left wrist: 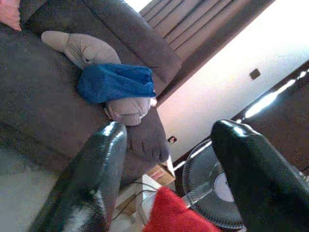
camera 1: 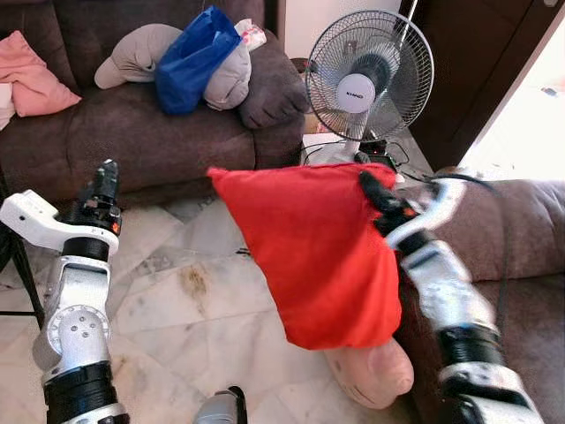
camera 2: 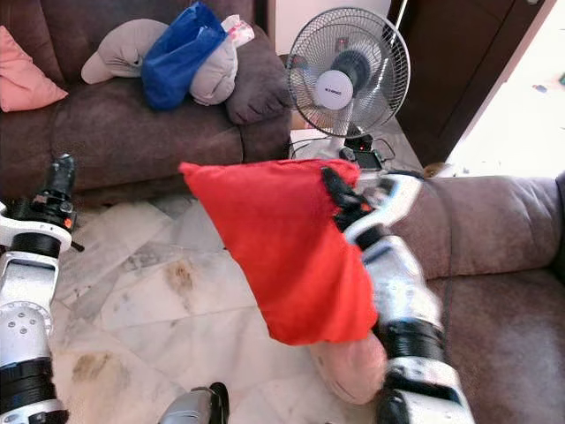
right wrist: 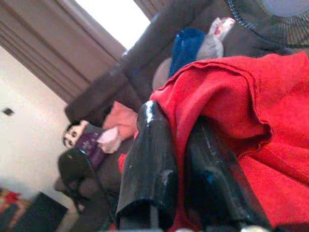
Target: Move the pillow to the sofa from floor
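Pillow (camera 1: 313, 252), red, hangs off the floor from our right claw (camera 1: 381, 196), which is pinched shut on its upper corner, long axis dropping downward. Our left claw (left wrist: 169, 169) is raised and open, holding nothing. We judge the sofa (camera 1: 132, 132) ahead-left is the target, with the right arm carrying.

The red pillow (camera 1: 318, 256) hid most of a pale cushion (camera 1: 375, 371) on the floor; the right arm (camera 1: 446, 291) was motion-blurred.
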